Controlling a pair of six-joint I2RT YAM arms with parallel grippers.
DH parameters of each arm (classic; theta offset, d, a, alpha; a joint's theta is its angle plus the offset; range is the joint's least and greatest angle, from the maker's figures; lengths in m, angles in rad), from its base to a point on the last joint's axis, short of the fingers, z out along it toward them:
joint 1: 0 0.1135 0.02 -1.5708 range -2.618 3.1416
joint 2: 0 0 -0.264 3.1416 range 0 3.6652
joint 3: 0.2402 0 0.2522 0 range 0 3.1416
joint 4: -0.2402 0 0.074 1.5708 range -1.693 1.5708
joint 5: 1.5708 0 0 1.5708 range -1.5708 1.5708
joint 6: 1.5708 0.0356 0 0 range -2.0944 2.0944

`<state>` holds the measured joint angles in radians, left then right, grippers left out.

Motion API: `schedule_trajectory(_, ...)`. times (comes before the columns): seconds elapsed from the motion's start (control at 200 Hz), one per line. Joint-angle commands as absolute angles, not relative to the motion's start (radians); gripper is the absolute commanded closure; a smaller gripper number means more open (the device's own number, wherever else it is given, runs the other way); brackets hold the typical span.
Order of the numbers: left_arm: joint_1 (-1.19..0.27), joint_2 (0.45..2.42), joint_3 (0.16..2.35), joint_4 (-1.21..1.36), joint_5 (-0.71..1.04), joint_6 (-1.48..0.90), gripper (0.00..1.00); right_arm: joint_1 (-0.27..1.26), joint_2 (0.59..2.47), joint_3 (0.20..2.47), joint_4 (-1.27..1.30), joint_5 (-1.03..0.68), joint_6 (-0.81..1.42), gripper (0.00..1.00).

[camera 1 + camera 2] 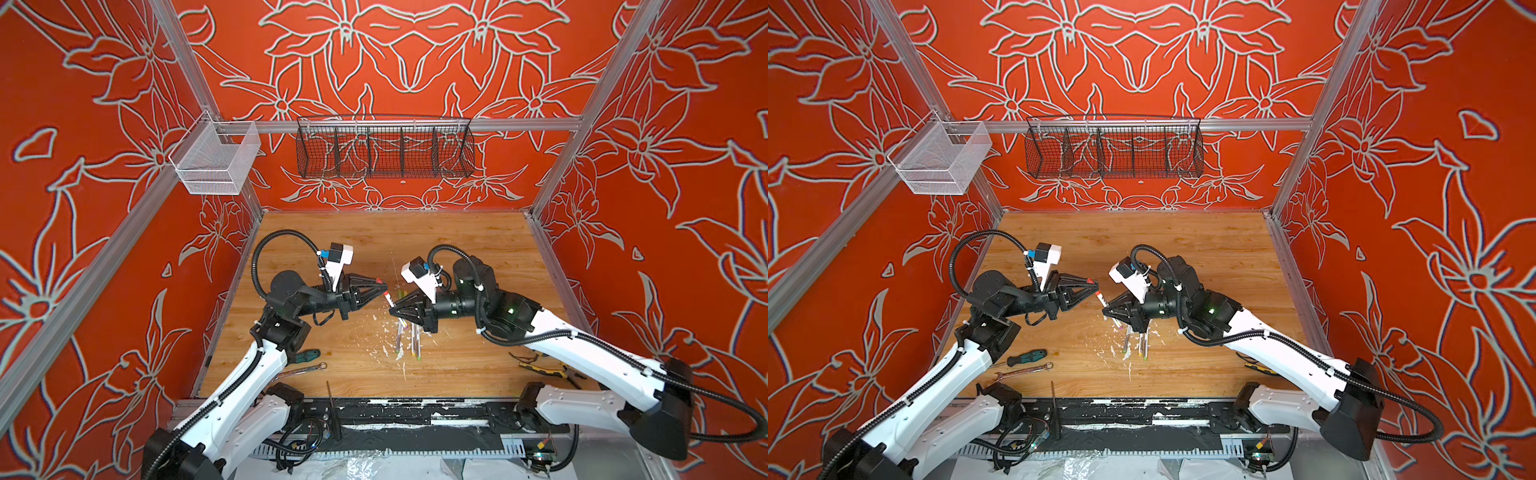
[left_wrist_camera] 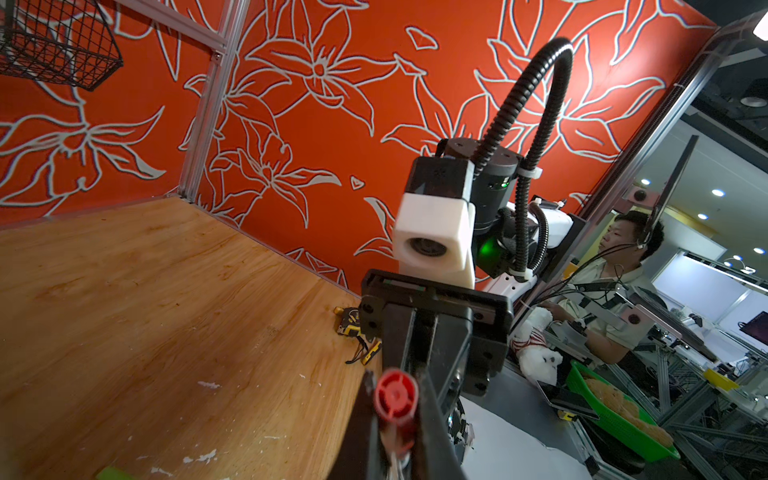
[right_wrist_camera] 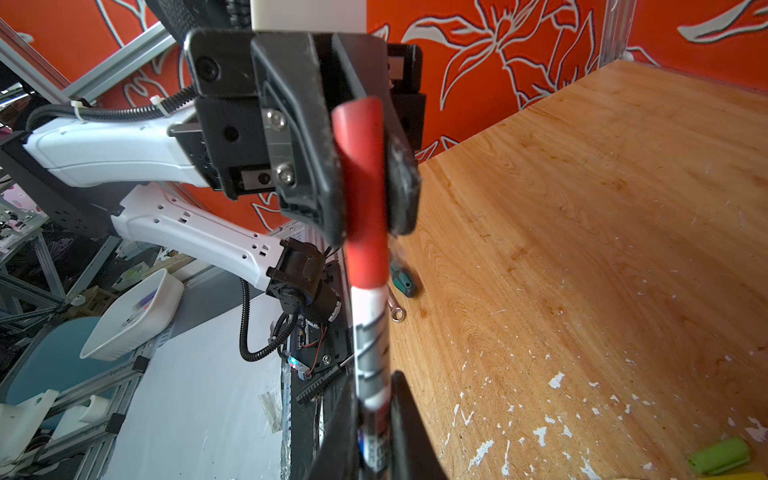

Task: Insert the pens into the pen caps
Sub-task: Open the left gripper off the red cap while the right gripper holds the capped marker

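My left gripper (image 1: 382, 284) is shut on a red pen cap (image 1: 379, 281), seen end-on in the left wrist view (image 2: 395, 395). My right gripper (image 1: 391, 309) faces it, shut on a white-barrelled pen (image 1: 387, 298) whose red end points up at the cap. In the right wrist view the pen (image 3: 370, 340) runs from my jaws straight in line with the red cap (image 3: 361, 187) between the left fingers. Whether they touch I cannot tell. Other pens (image 1: 407, 338) lie side by side on the wooden table under the right gripper. A green cap (image 3: 721, 457) lies nearby.
A green-handled screwdriver (image 1: 307, 355) and a silver wrench (image 1: 303, 370) lie at the front left. Yellow-and-black hand tools (image 1: 540, 370) lie at the front right under the right arm. A black wire basket (image 1: 384, 149) and a white mesh basket (image 1: 216, 158) hang on the walls.
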<state>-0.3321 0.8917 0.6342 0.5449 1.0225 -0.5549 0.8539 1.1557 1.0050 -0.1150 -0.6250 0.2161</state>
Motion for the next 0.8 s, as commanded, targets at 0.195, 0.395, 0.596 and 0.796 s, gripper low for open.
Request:
schedule_trajectory(0.195, -0.383, 0.937, 0.619, 0.532, 1.174, -0.548, 1.0, 0.837, 1.131, 1.101, 0.015, -0.514, 0.227, 1.0)
schedule_trajectory(0.395, -0.404, 0.945, 0.629, 0.49, 1.177, -0.518, 1.0, 0.836, 1.148, 1.175, -0.011, -0.495, 0.181, 1.0)
schedule_trajectory(0.596, -0.423, 0.937, 0.634, 0.443, 1.171, -0.486, 1.0, 0.826, 1.201, 1.281, -0.035, -0.472, 0.134, 1.0)
schedule_trajectory(0.796, -0.43, 0.936, 0.635, 0.425, 1.168, -0.47, 1.0, 0.817, 1.244, 1.365, -0.023, -0.476, 0.116, 1.0)
